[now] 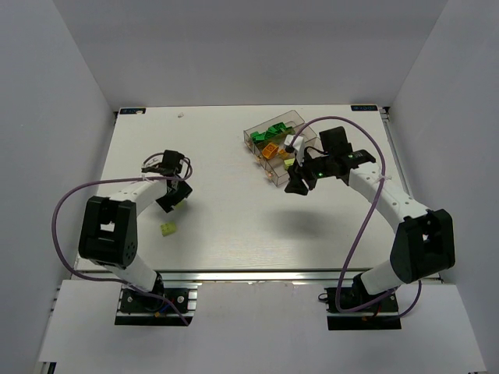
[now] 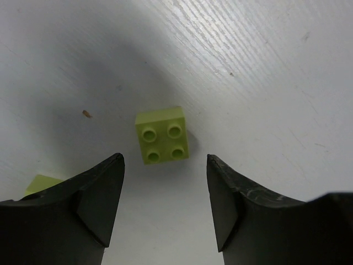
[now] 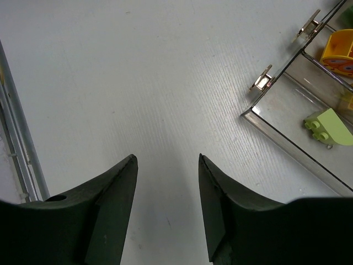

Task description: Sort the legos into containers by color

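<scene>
Left end effector (image 2: pixel 164 165) spread, empty. A pale yellow-green lego (image 2: pixel 161 135) lies on the counter (image 2: pixel 276 83) just ahead of its tips, probably lined up for a pinch. Right end effector (image 3: pixel 166 160) likewise spread and empty — containers (image 3: pixel 287 144) ahead to its right.

pale brick (image 2: pixel 43 182) half hidden behind finger (image 2: pixel 83 210); tray (image 3: pixel 276 135), orange brick (image 3: pixel 339 52) cropped by edge

The tray (image 1: pixel 251 136) sits near the table's (image 1: pixel 234 202) back edge, with bricks (image 1: pixel 274 131) in its troughs. A loose brick (image 2: pixel 161 135) lies on the table just before my left gripper (image 2: pixel 164 165), another brick (image 2: pixel 41 182) beside its finger.
</scene>
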Controlling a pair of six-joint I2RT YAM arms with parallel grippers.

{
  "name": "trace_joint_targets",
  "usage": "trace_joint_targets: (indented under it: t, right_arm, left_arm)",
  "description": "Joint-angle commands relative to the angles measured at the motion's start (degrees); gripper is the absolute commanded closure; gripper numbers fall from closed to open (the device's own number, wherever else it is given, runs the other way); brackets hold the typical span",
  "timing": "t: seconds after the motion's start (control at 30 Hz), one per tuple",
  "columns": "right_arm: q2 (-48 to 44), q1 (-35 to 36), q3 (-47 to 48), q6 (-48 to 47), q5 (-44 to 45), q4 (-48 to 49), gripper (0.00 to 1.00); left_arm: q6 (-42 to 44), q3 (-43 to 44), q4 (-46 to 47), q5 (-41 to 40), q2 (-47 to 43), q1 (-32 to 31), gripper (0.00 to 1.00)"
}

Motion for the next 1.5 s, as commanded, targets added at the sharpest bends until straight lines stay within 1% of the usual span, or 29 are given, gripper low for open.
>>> trace_joint_targets:
  t: [0.0, 0.27, 0.5, 0.53, 0.6, 0.63, 0.73, 0.77, 0.8, 0.83, 0.87, 0.9, 0.93, 0.97, 1.0, 1.03, 1.07, 1.1, 1.17, 1.23, 1.27, 1.3, 1.33, 1.37, 1.47]
  right_arm:
    - [0.59, 0.28, 0.98, -0.23, -0.48, 0.10, 0.46]
    - [1.03, 0.19, 1.16, -0.76, -0.04, 0.01, 0.46]
    - [0.86, 0.28, 1.07, -1.37, -0.12, -0.17, 0.47]
    - [0.86, 0.19, 0.98, -1.37, -0.12, -0.17, 0.47]
    - [0.77, 0.28, 0.98, -1.46, -0.21, -0.17, 0.48]
    - [0.77, 0.19, 0.98, -1.46, -0.21, -0.17, 0.48]
    - [0.59, 0.19, 0.98, -1.72, -0.30, -0.17, 0.48]
    - [0.59, 0.19, 1.07, -1.72, -0.30, -0.17, 0.48]
    - [0.50, 0.19, 1.07, -1.72, -0.13, -0.08, 0.48]
    - [0.42, 0.19, 1.33, -1.64, -0.12, 0.09, 0.48]
    - [0.59, 0.02, 1.51, -0.33, -0.04, 0.53, 0.49]
    - [0.59, -0.25, 1.68, 0.81, -0.04, 0.97, 0.50]
    - [0.68, -0.86, 2.21, 1.87, -0.12, 1.32, 0.52]
    - [0.77, -1.21, 2.65, 3.36, -0.47, 1.93, 0.56]
    - [0.85, -1.56, 3.00, 3.98, -0.56, 2.29, 0.65]
    - [1.03, -2.26, 3.61, 4.77, -0.74, 2.64, 0.70]
    - [0.94, -2.62, 3.88, 6.00, -0.74, 3.34, 0.74]
    - [0.86, -2.97, 4.05, 6.62, -0.74, 3.87, 0.80]
    - [0.68, -3.94, 4.32, 8.11, -0.91, 4.83, 0.82]
    - [0.68, -4.90, 4.41, 8.91, -1.09, 5.37, 0.82]
    - [0.77, -5.25, 4.58, 9.26, -1.18, 5.37, 0.82]
    - [0.85, -5.61, 4.58, 9.78, -1.35, 5.45, 0.82]
    - [0.86, -6.39, 4.67, 10.05, -1.61, 5.54, 0.81]
    - [0.94, -7.45, 4.41, 11.01, -1.70, 5.80, 0.81]
    - [0.86, -8.86, 4.15, 12.16, -2.41, 6.33, 0.81]
  left_arm:
    - [0.85, 1.33, 1.03, -0.28, 0.80, 0.57, 0.29]
    - [1.29, 2.47, 1.48, -0.72, 3.70, 0.92, 0.33]
    - [2.26, 4.93, 0.34, -0.89, 5.55, 0.92, 0.47]
    - [2.35, 5.20, 0.25, -0.98, 5.63, 0.92, 0.51]
    - [2.61, 5.29, -0.02, -1.16, 5.46, 0.92, 0.55]
    - [2.70, 5.55, -0.37, -1.16, 5.37, 0.92, 0.60]
    - [3.49, 5.55, -0.63, -0.46, 4.67, 0.92, 0.71]
    - [4.27, 5.64, -0.55, -0.11, 4.06, 0.92, 0.78]
    - [4.89, 5.64, -0.28, 0.68, 3.62, 0.92, 0.82]
    - [5.50, 5.64, 0.15, 3.12, 3.18, 1.01, 0.86]
    - [6.90, 4.94, 1.81, 4.97, 1.96, 0.92, 0.94]
    - [7.61, 4.59, 3.05, 7.08, 1.25, 0.92, 0.98]
    - [8.06, 3.98, 5.84, 11.71, 0.54, 0.83, 1.00]
    - [8.93, 2.66, 7.35, 13.94, -1.03, 0.66, 1.00]
    - [9.11, 2.22, 8.76, 15.61, -1.74, -0.13, 1.00]
    - [9.38, 1.86, 10.86, 17.46, -2.53, -0.74, 1.00]
    - [10.07, 1.69, 11.66, 17.47, -3.15, -1.45, 1.00]
    - [10.43, 1.51, 12.63, 19.56, -4.11, -3.11, 1.00]
    - [11.39, 1.77, 15.53, 21.68, -4.65, -4.87, 1.00]
    - [11.84, 1.95, 19.82, 23.53, -4.74, -7.95, 1.00]
    - [12.27, 2.03, 21.50, 26.15, -4.65, -9.17, 1.00]
    - [12.54, 2.21, 23.17, 27.13, -4.30, -11.45, 1.00]
    - [12.63, 3.08, 25.27, 27.75, -3.43, -12.60, 1.00]
    - [13.41, 3.70, 26.16, 29.32, -2.81, -14.79, 1.00]
    - [15.26, 7.82, 27.67, 30.48, 0.97, -18.14, 1.00]
